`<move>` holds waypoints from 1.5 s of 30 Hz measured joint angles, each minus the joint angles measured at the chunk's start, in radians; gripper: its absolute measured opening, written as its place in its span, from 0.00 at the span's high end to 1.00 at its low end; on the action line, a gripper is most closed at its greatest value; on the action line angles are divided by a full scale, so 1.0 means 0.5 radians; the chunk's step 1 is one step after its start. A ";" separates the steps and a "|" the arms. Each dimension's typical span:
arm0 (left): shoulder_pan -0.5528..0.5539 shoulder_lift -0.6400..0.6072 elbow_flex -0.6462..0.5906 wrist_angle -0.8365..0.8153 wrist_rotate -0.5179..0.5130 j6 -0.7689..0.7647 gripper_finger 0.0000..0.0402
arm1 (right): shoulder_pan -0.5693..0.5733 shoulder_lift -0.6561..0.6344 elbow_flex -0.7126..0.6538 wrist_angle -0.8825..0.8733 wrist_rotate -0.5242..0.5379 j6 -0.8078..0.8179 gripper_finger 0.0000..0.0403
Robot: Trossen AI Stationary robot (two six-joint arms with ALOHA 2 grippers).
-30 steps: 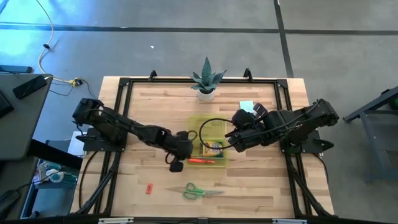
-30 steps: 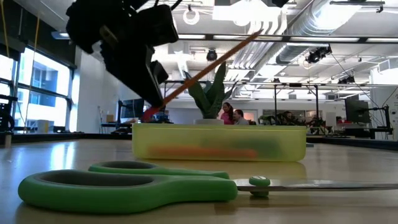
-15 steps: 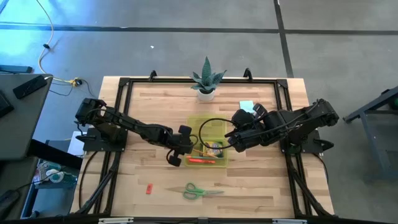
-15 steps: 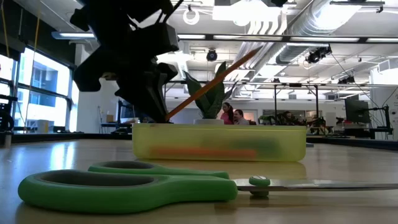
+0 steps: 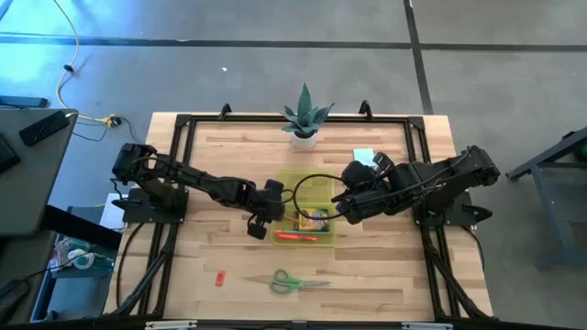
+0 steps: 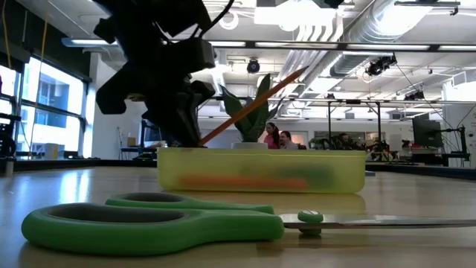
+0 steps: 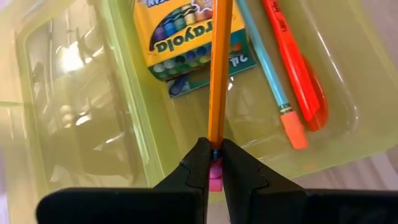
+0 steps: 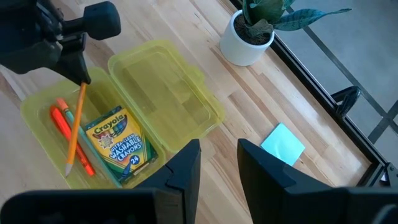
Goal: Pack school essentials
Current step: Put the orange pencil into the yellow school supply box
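Observation:
My left gripper (image 5: 266,218) is at the left end of the translucent yellow-green case (image 5: 307,218), shut on an orange pencil (image 7: 219,68). The pencil slants up over the case in the low view (image 6: 253,103). In the case lie a crayon box (image 7: 189,31), a blue pencil (image 7: 266,68) and an orange-red pen (image 7: 293,62). My right gripper (image 8: 217,168) is open above the table by the case's right side (image 5: 341,209). The green-handled scissors (image 5: 293,282) and the red eraser (image 5: 219,277) lie flat near the near edge. The light-blue notepad (image 5: 364,156) lies at the far right. My left gripper pinches the orange pencil at its pink eraser end (image 7: 215,149) between the two fingers (image 7: 196,168). It comes from the table's left, slanting down, with the fingers at a wide angle to the pencil. The pencil is lifted clear, its free tip raised over the case (image 6: 301,73).
A spiky potted plant (image 5: 304,117) stands at the far edge behind the case. The case's open lid (image 8: 165,87) lies flat on its far side. A black frame (image 5: 183,124) borders the table. People show far off in the room (image 6: 277,136).
My left gripper has moved down and a little toward the case, staying shut on the pencil. The pencil's eraser end has dropped from above the case's rim to behind its near wall, and the pencil still slants upward to the right.

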 joint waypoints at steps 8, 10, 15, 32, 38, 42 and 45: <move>-0.025 0.000 0.000 -0.034 -0.008 0.016 0.86 | 0.000 0.000 0.000 0.000 0.000 0.001 0.76; -0.025 0.000 0.000 -0.034 -0.009 0.015 0.82 | 0.000 0.000 0.000 0.000 0.000 0.000 0.76; -0.024 -0.001 -0.001 -0.026 -0.082 0.011 0.74 | 0.000 0.000 0.000 0.000 0.000 0.000 0.76; -0.126 -0.002 0.376 -0.571 -0.157 -0.060 0.70 | 0.000 0.011 0.000 0.091 -0.160 -0.001 0.76; -0.236 -0.123 0.474 -0.884 -0.153 -0.155 0.70 | 0.032 0.081 0.000 0.097 -0.229 -0.016 0.76; -0.310 -0.279 0.435 -0.978 -0.151 -0.320 0.70 | 0.055 0.118 0.000 0.114 -0.246 -0.015 0.76; -0.362 -0.423 0.332 -0.933 -0.121 -0.419 0.70 | 0.066 0.141 0.000 0.138 -0.271 -0.014 0.76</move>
